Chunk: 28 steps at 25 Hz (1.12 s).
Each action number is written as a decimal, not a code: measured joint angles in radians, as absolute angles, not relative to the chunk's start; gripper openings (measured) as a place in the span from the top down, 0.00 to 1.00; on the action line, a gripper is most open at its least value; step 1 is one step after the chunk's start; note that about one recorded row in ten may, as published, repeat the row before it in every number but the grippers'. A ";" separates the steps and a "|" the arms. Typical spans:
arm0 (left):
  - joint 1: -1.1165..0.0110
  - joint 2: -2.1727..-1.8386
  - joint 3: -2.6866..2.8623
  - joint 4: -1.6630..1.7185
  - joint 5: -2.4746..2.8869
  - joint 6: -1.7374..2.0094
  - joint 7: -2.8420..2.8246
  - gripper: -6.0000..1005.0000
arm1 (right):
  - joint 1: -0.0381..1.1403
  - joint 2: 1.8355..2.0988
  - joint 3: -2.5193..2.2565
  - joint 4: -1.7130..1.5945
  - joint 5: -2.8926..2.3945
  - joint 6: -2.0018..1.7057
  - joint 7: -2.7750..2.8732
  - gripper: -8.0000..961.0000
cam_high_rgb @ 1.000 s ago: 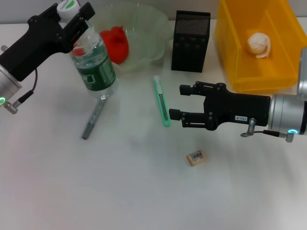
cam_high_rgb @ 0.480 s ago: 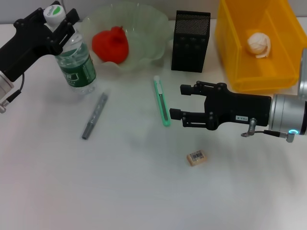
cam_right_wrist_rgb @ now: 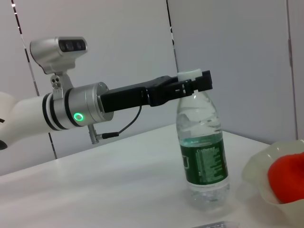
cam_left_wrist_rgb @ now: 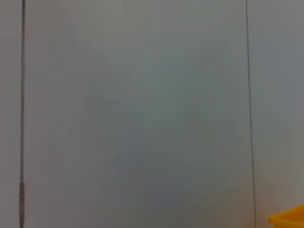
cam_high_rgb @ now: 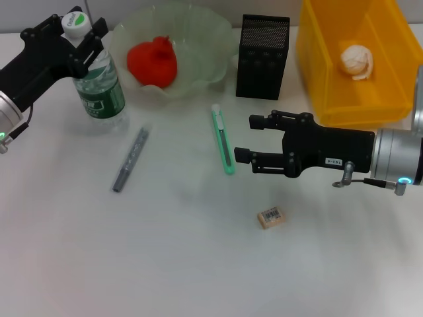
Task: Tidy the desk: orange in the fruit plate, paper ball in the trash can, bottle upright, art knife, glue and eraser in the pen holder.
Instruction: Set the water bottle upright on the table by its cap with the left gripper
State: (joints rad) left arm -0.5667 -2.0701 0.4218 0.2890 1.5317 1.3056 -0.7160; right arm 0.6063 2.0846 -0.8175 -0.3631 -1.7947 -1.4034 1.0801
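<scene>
- The left wrist view shows only a blank pale wall with a sliver of yellow at one corner; none of the left arm's own fingers appear in it.
- The right wrist view shows the fruit plate only in part, cut off at the frame edge with the orange inside.
- The left gripper is at the far left of the table, its fingers clamped around the neck of the bottle, just under the white cap.
- The bottle stands upright on the table, just left of the fruit plate.
- The right gripper hovers at right centre with its fingers spread apart and holding nothing.
- The art knife lies just left of the right gripper's fingertips.
- The eraser lies nearer, below that gripper.
- The glue lies at near left of the knife.
- The pen holder stands far centre.
- The paper ball sits in the yellow trash can at far right.
</scene>
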 joint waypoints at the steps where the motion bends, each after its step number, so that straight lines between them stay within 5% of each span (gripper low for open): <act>1: -0.568 -2.070 0.422 0.289 1.531 1.302 -0.714 0.56 | 0.606 2.085 -0.817 -0.364 -1.795 -1.404 1.081 0.20; 28: -0.582 -2.072 0.424 0.259 1.521 1.223 -0.707 0.56 | 0.597 2.084 -0.821 -0.369 -1.796 -1.379 1.076 0.20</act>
State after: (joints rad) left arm -0.5820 -2.0724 0.4241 0.2592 1.5215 1.2235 -0.7071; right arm 0.5971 2.0842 -0.8207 -0.3692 -1.7957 -1.3790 1.0756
